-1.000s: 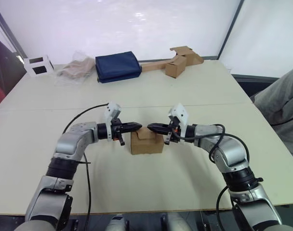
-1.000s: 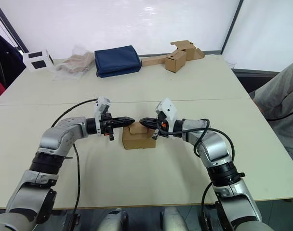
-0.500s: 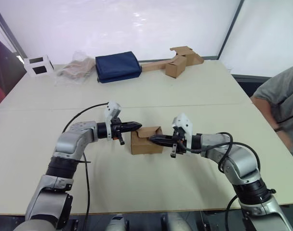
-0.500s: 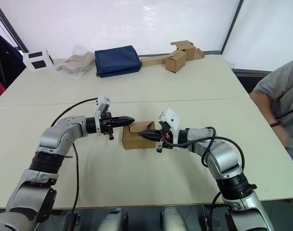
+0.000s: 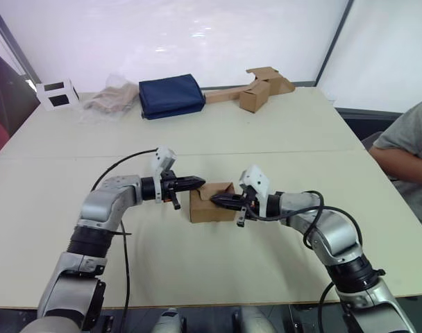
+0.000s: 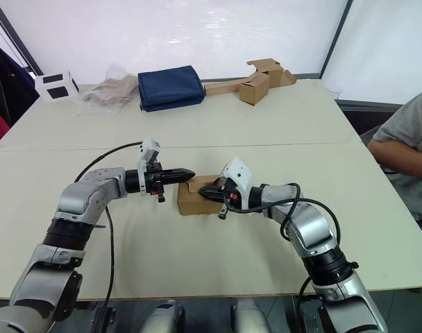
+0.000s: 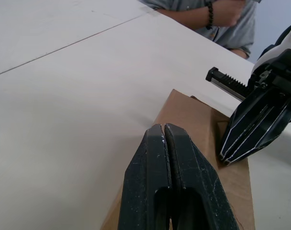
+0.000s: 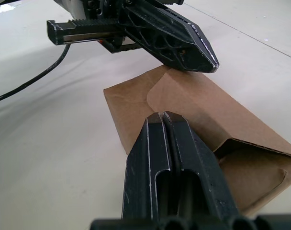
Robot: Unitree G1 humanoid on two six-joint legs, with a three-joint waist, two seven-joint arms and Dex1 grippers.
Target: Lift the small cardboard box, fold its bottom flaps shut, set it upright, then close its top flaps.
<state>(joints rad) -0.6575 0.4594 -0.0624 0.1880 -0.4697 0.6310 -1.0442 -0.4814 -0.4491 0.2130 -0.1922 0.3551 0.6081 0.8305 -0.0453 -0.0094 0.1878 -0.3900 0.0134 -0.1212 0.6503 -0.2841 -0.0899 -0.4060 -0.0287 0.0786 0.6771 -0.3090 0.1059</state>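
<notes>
Cream table [image 5: 280, 125], near centre: small cardboard box [image 5: 209, 208] upright, top flaps [image 8: 193, 103] folded over, one far corner apparently lifted. Left gripper [image 5: 196, 182] (fingers pressed together, empty) at box's upper left edge. Right gripper [image 5: 218, 200], fingers likewise together, tip over box top, contact uncertain.
</notes>
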